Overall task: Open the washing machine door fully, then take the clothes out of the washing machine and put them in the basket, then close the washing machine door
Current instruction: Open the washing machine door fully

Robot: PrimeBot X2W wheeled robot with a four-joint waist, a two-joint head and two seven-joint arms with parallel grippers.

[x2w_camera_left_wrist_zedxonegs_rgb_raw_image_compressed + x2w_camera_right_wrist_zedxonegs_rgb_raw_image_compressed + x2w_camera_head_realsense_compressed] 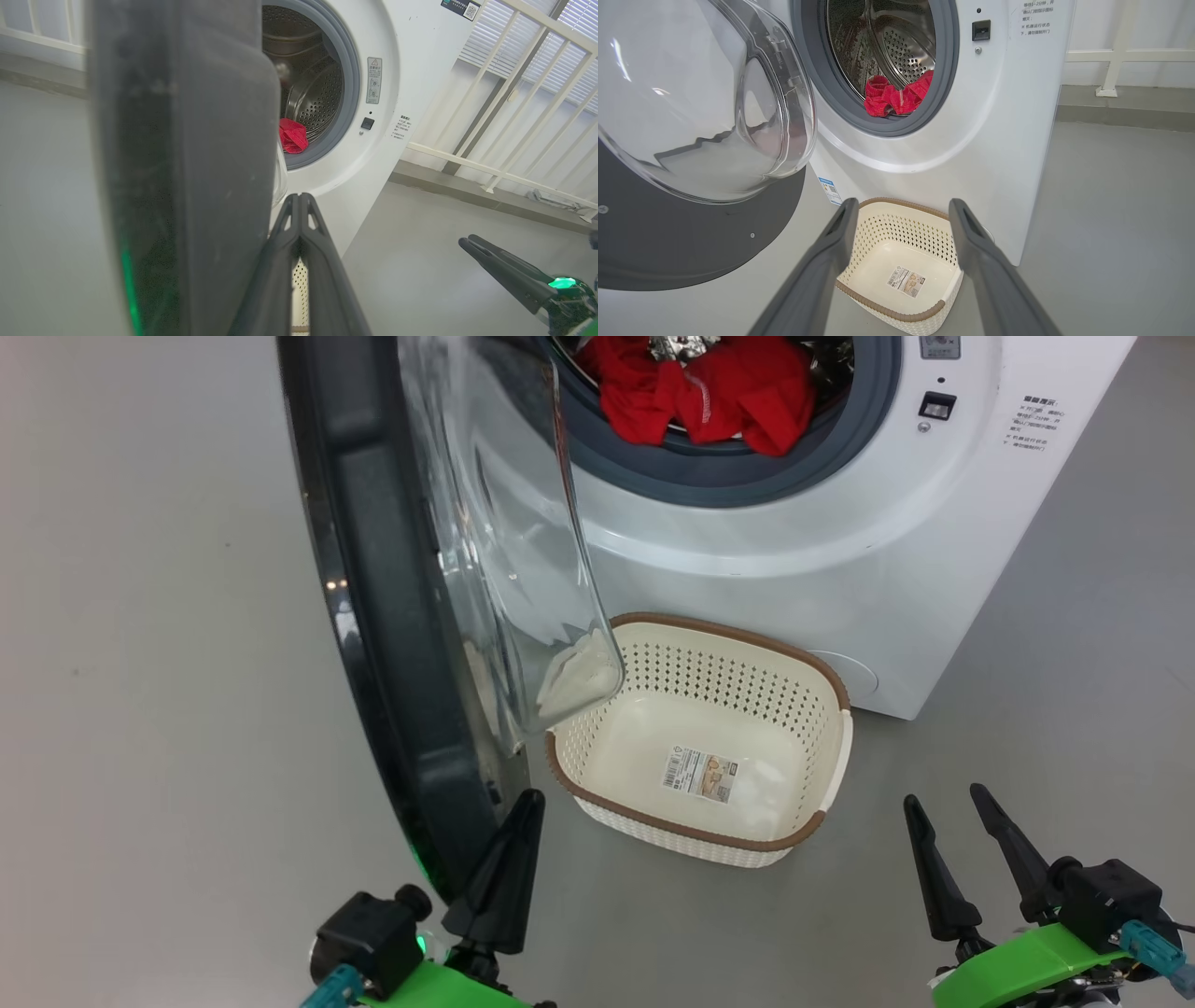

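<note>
The washer (840, 569) stands ahead of me. Its door (373, 569) stands swung out from the washer's left side, edge-on toward me. The clothes (709, 392) lie in the washer's drum (901, 46), low and near the front. The basket (728, 633) sits on the floor (140, 709) just before the washer, right of the door. My left gripper (530, 800) is before the washer, just beside the door's lower edge. My right gripper (944, 794) is before the washer too, right of the basket.

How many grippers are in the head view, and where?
2. The left gripper, shut, is at the lower left, beside the washing machine door. The right gripper, open, is at the lower right, right of the basket.
</note>
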